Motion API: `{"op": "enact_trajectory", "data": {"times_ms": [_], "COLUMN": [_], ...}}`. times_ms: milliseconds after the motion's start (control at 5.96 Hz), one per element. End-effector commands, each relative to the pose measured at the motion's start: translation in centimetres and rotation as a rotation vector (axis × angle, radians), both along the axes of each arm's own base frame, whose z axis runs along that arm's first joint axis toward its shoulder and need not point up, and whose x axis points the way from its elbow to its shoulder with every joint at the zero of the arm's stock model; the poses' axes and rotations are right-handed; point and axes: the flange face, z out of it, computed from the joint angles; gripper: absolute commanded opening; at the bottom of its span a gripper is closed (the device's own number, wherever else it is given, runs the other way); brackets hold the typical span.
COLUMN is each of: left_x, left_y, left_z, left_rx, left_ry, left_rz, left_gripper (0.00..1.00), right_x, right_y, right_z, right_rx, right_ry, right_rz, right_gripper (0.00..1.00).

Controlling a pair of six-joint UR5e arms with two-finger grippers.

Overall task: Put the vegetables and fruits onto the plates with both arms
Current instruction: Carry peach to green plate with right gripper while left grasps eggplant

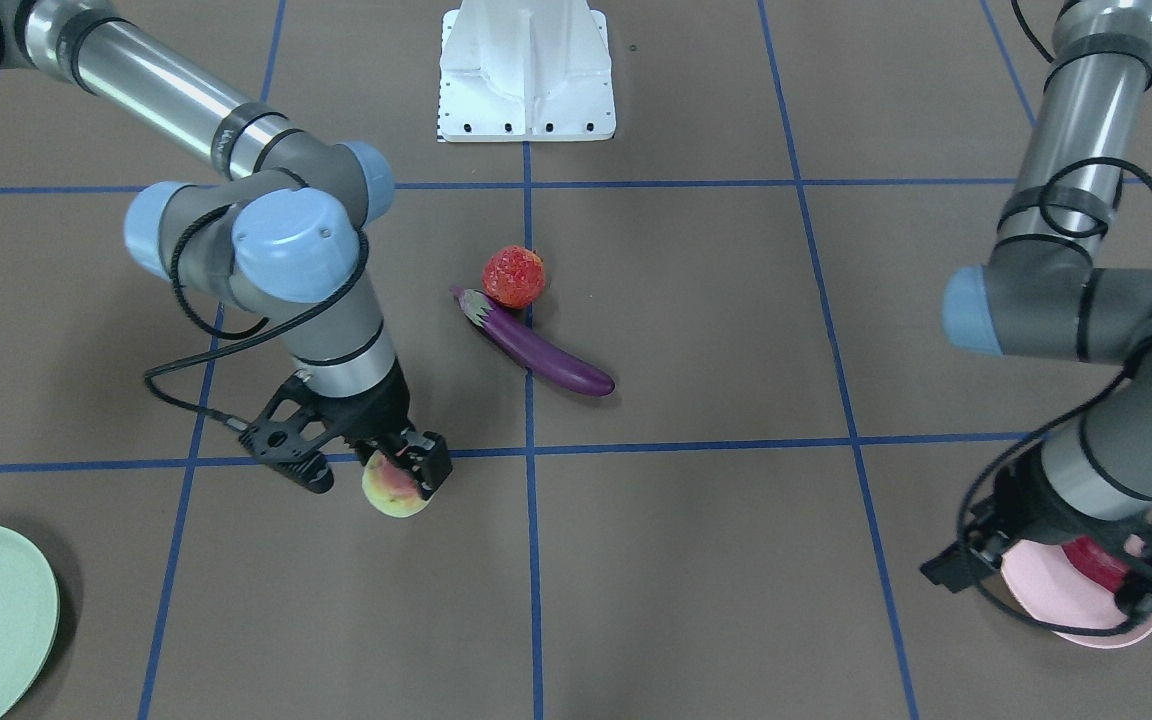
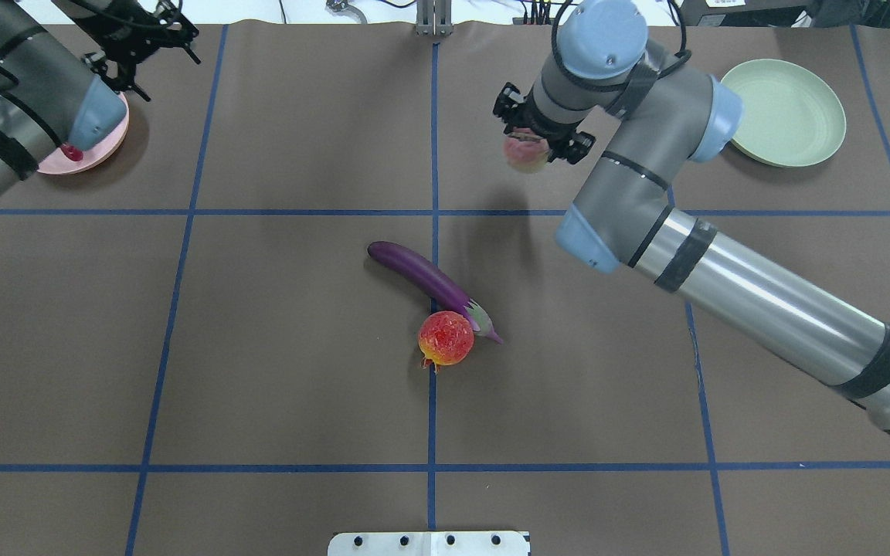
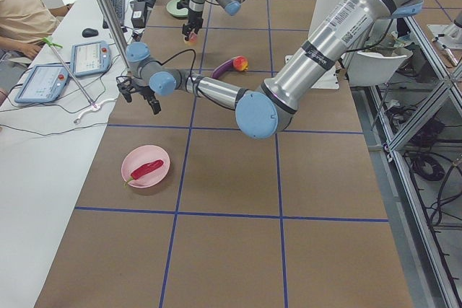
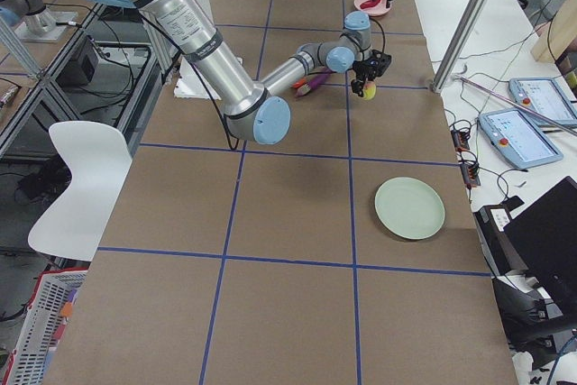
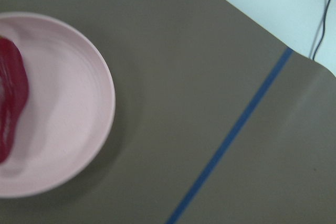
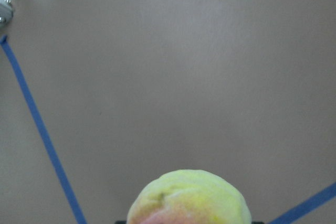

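Note:
My right gripper (image 2: 541, 135) is shut on the yellow-pink peach (image 2: 526, 152) and holds it above the table, left of the mint green plate (image 2: 785, 112); the peach also shows in the right wrist view (image 6: 189, 198) and the front view (image 1: 394, 490). My left gripper (image 2: 147, 50) is open and empty above the pink plate (image 2: 105, 147), where the red chili pepper (image 2: 72, 152) lies. The left wrist view shows the chili pepper (image 5: 10, 98) on the pink plate (image 5: 68, 119). The purple eggplant (image 2: 426, 282) and the bumpy red-orange fruit (image 2: 445, 338) lie touching at the table's middle.
The white pedestal base (image 1: 526, 70) stands at the robot's side of the table. Blue tape lines (image 2: 433, 193) cross the brown table cover. An operator (image 3: 22, 12) sits with tablets beyond the table's far edge.

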Motion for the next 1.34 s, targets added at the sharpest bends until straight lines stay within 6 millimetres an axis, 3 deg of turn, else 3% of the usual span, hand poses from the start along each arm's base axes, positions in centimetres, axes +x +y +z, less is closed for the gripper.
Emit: {"op": "enact_trajectory", "data": {"times_ms": [0, 168, 335, 503, 671, 838, 1174], "left_x": [8.0, 12.5, 16.9, 19.2, 21.3, 25.1, 28.6], "left_y": [4.1, 5.9, 8.3, 11.6, 13.6, 16.9, 20.5], "left_z": [-4.8, -8.4, -13.2, -15.1, -16.3, -16.5, -16.8], "left_rx": [-0.106, -0.151, -0.195, -0.209, -0.252, -0.256, -0.266], "left_ry": [0.032, 0.001, -0.041, -0.025, -0.03, -0.048, -0.06], "left_rz": [-0.073, -0.08, -0.081, -0.089, -0.088, -0.065, -0.05], "left_gripper": [1.0, 1.0, 1.0, 1.0, 1.0, 1.0, 1.0], "right_x": [9.5, 15.4, 20.3, 23.0, 24.0, 24.0, 24.0], "right_y": [-6.7, -10.0, -10.4, -10.1, -9.9, -9.7, -8.7], "right_z": [6.9, 10.6, 15.7, 20.3, 23.4, 25.8, 28.3], "right_rx": [0.056, 0.081, 0.081, 0.052, 0.0, 0.0, -0.014], "right_ry": [0.131, 0.211, 0.27, 0.3, 0.272, 0.262, 0.233], "right_rz": [-0.053, -0.077, -0.113, -0.147, -0.17, -0.174, -0.194], "right_gripper": [0.0, 0.0, 0.0, 0.0, 0.0, 0.0, 0.0]}}
